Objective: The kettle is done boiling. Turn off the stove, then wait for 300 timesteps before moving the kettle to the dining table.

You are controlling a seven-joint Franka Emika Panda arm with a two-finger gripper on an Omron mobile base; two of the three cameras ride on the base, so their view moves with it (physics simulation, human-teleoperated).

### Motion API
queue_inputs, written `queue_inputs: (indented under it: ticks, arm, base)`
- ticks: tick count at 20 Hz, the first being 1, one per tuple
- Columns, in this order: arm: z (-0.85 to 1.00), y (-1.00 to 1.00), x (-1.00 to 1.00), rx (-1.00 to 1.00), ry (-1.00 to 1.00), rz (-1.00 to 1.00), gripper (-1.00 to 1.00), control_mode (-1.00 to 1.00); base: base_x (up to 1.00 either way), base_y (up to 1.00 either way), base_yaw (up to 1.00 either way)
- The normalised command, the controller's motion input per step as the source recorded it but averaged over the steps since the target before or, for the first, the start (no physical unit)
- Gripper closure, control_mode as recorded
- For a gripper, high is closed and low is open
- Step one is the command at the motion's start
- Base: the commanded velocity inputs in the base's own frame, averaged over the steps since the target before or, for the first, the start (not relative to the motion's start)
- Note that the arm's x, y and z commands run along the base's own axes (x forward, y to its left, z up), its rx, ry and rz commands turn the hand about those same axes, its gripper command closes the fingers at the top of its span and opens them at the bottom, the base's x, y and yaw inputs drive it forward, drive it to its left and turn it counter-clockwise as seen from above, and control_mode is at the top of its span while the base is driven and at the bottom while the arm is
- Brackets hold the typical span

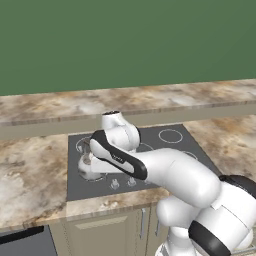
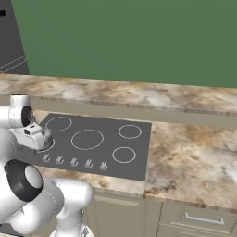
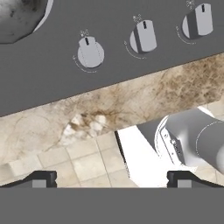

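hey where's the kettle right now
The kettle sits on the stove's front-left burner, just behind the knob row, partly hidden by the arm.

Marble bench [image 1: 30, 170], green wall [image 1: 125, 40], pale cabinets [image 1: 107, 230] in front of me.

My bench of beige-brown veined marble runs left to right beneath a plain green wall. Below its front edge sit pale cabinet doors with slim metal handles [image 1: 143, 223]. In my hand view, beige floor tiles [image 3: 83, 162] lie beyond the bench edge. A dark appliance front [image 2: 10, 37] stands at the right base view's upper left.
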Motion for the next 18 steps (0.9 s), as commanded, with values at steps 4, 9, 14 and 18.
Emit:
queue_inputs:
  ticks: [4,9,14,18]
  arm:
    - [0.08,0.00,0.03,0.00,-0.07,0.05,-1.00,-1.00]
    - [0.02,0.03,0.15,0.00,-0.12,0.03,-1.00,-1.00]
    - [0.04,0.02,0.24,0.02,-0.10,0.04,-1.00,-1.00]
    - [0.01,0.00,0.36,0.02,-0.01,0.10,-1.00,-1.00]
  base:
    - [0.00,0.00,0.00]
    - [0.00,0.00,0.00]
    - [0.00,0.00,0.00]
    - [0.00,0.00,0.00]
